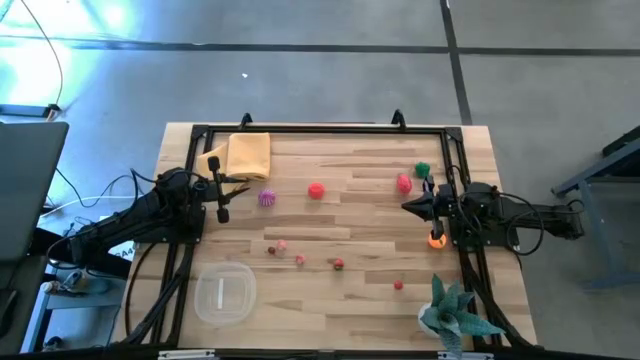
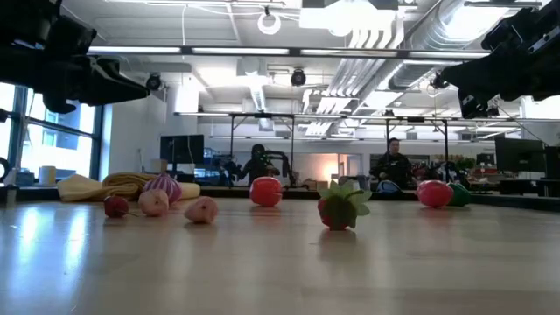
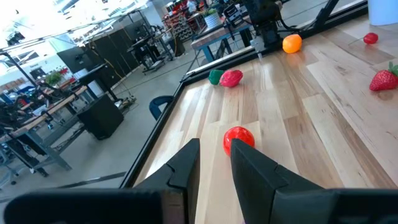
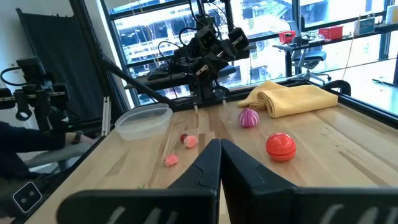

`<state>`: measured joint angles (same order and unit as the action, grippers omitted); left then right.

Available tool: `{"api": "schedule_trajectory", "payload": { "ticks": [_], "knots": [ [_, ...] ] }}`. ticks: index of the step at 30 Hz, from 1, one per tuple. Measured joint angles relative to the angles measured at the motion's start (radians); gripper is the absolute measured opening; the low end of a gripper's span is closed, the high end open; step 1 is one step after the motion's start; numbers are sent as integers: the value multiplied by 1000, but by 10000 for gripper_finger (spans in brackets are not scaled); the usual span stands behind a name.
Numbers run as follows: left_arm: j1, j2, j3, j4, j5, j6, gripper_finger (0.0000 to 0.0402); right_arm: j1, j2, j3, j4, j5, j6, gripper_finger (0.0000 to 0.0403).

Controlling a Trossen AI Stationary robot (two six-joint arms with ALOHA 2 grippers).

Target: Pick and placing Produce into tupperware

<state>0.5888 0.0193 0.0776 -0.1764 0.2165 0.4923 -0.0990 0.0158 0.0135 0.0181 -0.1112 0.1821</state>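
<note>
Your wooden bench carries the empty tupperware near its front left corner, with the produce scattered mid-bench. Your left claw, fingers slightly apart, grips nothing by the yellow cloth. Your right claw is together, empty.

**Toy fruit spread across the wooden table**

The right gripper has its two dark fingers pressed together. Past them sits a round red toy fruit. A purple striped toy lies just beside a folded yellow cloth. Two small pink toys lie near a clear plastic tub. The other dark arm stands behind.
</note>
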Motion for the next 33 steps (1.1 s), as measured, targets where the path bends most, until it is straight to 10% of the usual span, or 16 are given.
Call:
{"api": "schedule_trajectory", "payload": {
  "ticks": [33],
  "knots": [
    [0,0,0,0,0,0,79,0,0,0,0,0,-15,0]
  ]
}}
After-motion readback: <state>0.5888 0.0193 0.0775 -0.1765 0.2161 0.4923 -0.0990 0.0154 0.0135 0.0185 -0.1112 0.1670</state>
